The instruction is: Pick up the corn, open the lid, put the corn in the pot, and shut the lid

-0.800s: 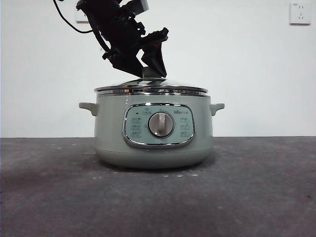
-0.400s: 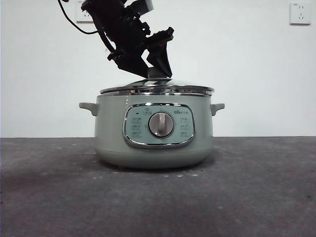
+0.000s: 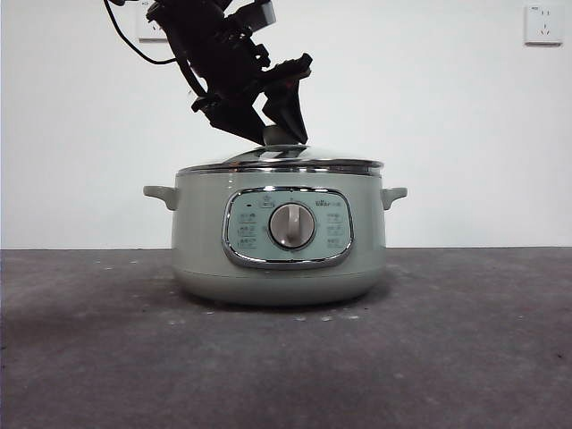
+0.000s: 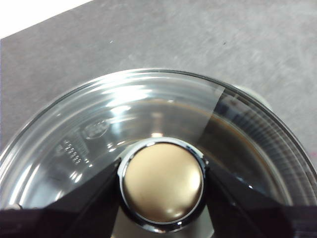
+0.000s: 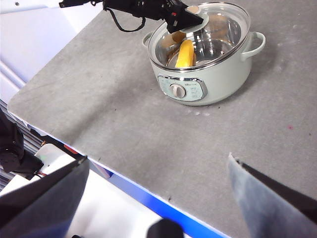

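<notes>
- Pot (image 3: 279, 268): sage green, chrome-framed panel, silver dial.
- Lid (image 4: 148, 114): clear glass, chrome rim.
- Corn (image 5: 184, 53): yellow-orange.
- Bench (image 3: 286, 366): mottled dark grey.
- Left tool (image 3: 268, 134): black.

Even bright light, glare streaks on lid (image 4: 148, 104), soft shadow under pot (image 3: 279, 234)

Level front, two wrist views overhead

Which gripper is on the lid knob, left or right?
The left gripper: its wrist view shows the knob between its jaws, over the lid. The right gripper hangs open off the table edge, far from the pot.
</notes>
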`<action>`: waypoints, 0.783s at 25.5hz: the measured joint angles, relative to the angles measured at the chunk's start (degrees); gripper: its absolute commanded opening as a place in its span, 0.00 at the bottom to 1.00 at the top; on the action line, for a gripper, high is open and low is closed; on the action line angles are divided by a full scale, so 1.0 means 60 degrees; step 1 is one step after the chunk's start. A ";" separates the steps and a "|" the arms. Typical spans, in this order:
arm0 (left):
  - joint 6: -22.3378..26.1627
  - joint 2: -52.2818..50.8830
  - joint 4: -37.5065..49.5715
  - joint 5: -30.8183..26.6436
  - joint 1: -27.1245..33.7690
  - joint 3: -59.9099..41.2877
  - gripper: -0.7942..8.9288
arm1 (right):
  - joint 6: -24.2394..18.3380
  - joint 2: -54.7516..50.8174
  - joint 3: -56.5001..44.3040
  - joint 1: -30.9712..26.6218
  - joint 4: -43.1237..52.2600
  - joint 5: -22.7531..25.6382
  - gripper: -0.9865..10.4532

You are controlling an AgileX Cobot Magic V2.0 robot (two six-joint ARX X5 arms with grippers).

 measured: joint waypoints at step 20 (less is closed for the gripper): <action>0.0361 0.0000 -0.0484 -0.0029 0.0000 0.0113 0.39 | -0.0069 0.0000 0.0000 0.0000 -0.0004 0.0000 0.50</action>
